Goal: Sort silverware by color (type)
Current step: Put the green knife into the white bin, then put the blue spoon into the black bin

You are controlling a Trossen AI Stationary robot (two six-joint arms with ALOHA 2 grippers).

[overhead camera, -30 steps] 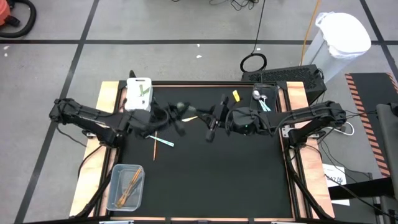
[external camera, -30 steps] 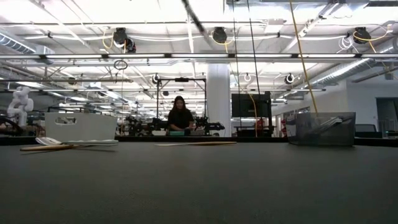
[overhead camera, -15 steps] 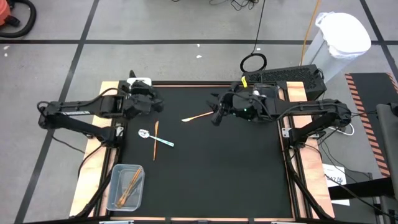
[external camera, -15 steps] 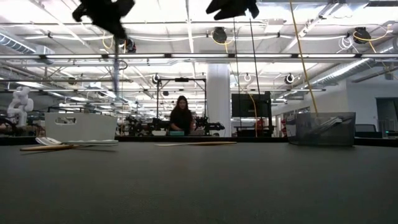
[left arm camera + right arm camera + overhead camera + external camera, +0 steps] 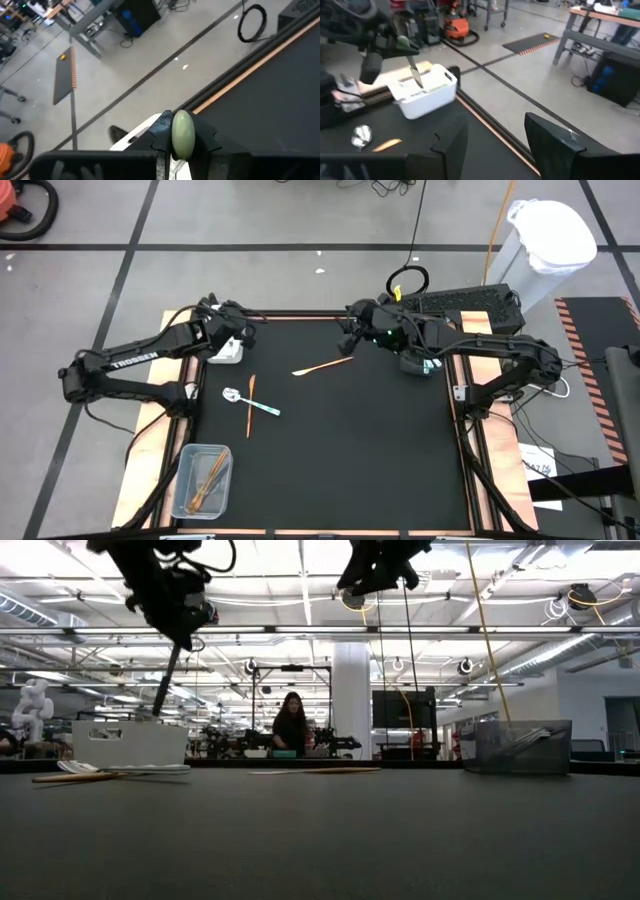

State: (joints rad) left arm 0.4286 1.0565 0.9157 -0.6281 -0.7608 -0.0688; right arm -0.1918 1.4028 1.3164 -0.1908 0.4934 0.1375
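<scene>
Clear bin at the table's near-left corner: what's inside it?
The clear bin holds several thin orange utensils lying lengthwise. No other colour shows among them; an exact count is hard, since they overlap.

A robotics lab in an open industrial hall: grey concrete floor (image 5: pixel 300 210) marked with dark tape lines, exposed ceiling pipes and strip lights (image 5: pixel 300 630), workbenches (image 5: pixel 600 22) with cables, an orange shop vacuum (image 5: pixel 460 27), and a person (image 5: pixel 291 725) seated at a distant bench.

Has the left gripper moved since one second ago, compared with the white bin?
Yes. The left gripper, holding a green-handled knife, has moved from the mat beside the white bin to above that bin.
</scene>
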